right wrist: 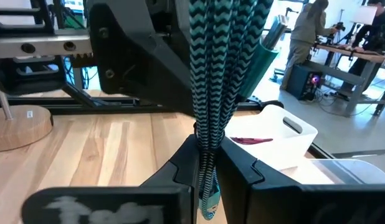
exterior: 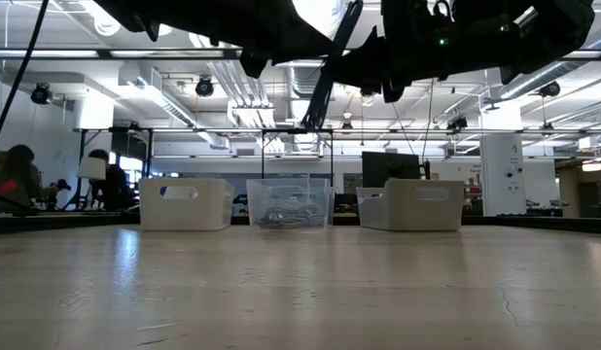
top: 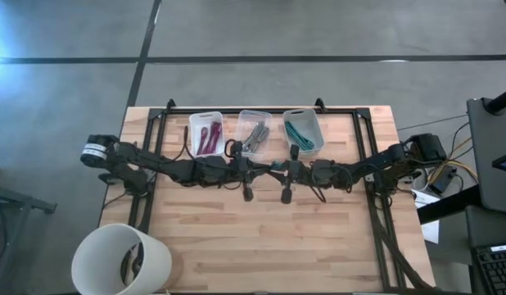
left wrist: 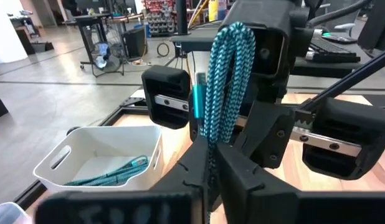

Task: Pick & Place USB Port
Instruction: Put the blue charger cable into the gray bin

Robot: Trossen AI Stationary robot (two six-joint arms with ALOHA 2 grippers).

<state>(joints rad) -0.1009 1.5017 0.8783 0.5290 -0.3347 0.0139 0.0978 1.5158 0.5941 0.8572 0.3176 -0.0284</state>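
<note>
From above, the near half of the wooden surface [top: 261, 242] is bare wood with lots of open room. A white-shaded lamp stands at its near left corner.

In the middle, the two arms reach in from the sides and meet. The left end effector [top: 247, 193] and the right end effector [top: 286, 195] hang side by side above the surface, meeting at the same teal cable.

In the left wrist view, the left end effector [left wrist: 209, 163] has its fingers shut on a teal braided cable [left wrist: 225, 81]. The cable is folded into a bundle, and its long side runs straight up and down. A shiny plug end shows on one side of the bundle.

In the right wrist view, the right end effector [right wrist: 206, 167] is also shut on the same teal braided cable [right wrist: 216, 65]. It stands upright, with one end poking out below the fingers.

Farther back, three bins stand in a row near the far edge. The left bin [top: 205, 133] holds purple cables, the middle bin [top: 254, 133] holds grey ones, and the right bin [top: 303, 131] holds teal ones.

In the low view, people [exterior: 15, 176] sit far off in the room.
</note>
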